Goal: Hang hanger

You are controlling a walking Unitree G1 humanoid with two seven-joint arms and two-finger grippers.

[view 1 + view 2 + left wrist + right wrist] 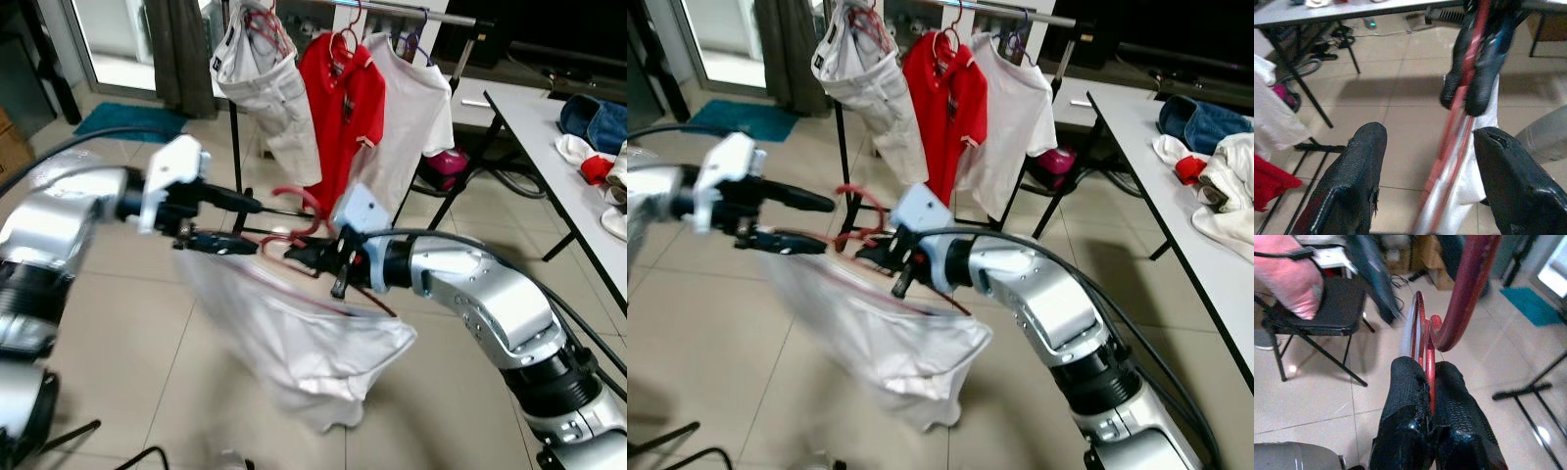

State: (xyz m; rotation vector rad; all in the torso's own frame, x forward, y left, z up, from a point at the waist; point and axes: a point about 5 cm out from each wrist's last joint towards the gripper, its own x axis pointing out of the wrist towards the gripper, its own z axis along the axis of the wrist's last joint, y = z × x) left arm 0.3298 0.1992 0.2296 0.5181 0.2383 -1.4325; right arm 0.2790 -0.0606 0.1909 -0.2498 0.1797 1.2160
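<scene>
Right gripper (328, 257) clamped on red hanger (294, 211) w/ white garment (313, 348), left gripper (1422, 161) fingers apart astride it, held short of rack rail (411, 12); hanging not yet done.

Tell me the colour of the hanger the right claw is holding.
Red. The hanger shows best in the right wrist view, pinched in the right claw, with a white garment draped on it.
</scene>
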